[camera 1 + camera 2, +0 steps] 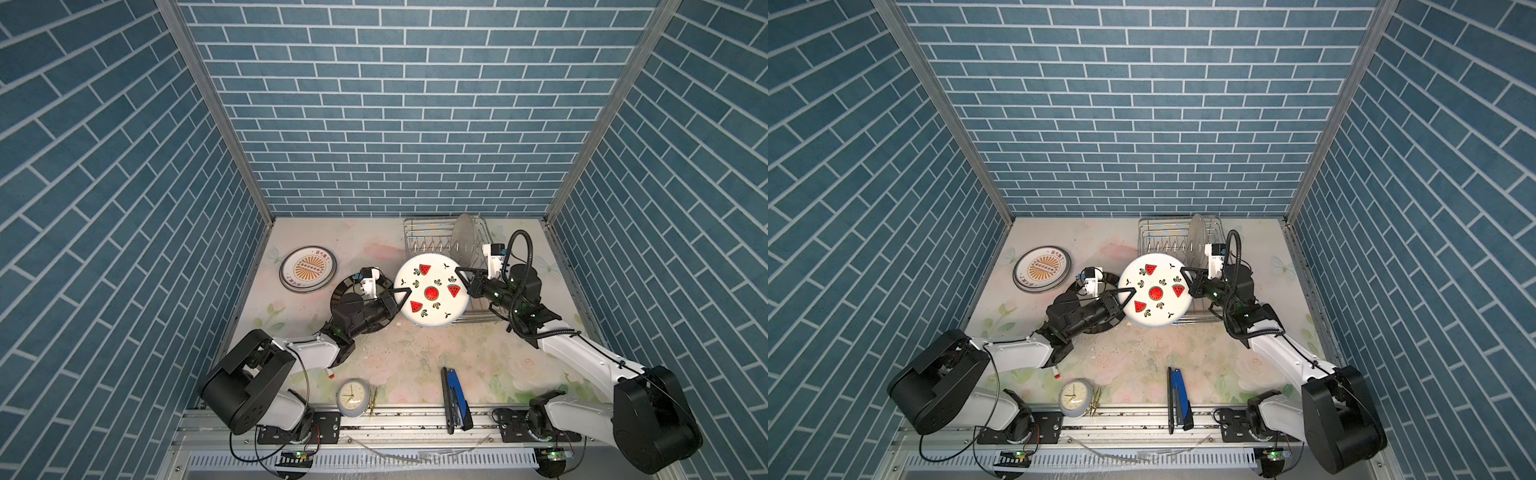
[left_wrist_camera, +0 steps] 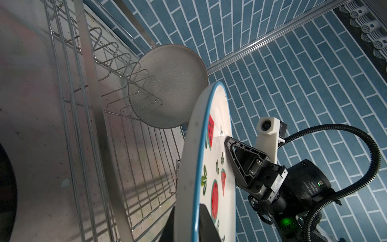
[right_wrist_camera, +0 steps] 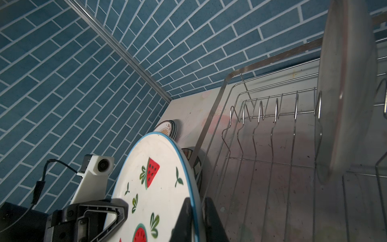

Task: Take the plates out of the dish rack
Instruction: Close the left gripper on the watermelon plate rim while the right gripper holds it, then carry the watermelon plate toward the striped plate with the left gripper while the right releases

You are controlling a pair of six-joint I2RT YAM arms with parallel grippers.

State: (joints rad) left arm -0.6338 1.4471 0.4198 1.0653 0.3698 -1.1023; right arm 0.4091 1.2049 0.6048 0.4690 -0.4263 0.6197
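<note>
the unloading is judged partly done: a stack of sunburst plates (image 1: 307, 270) is laid flat on the table, while one grey plate (image 1: 465, 237) stands upright in the dish rack (image 1: 419, 232), its other slots bare. the watermelon plate (image 1: 430, 289) is held face up over the rack's near left corner, its rim pinched at opposite sides by the closed left gripper (image 1: 406, 293) and right gripper (image 1: 459, 272).

Left arm (image 1: 365, 316) hides most of the dark plate (image 1: 339, 288).
</note>
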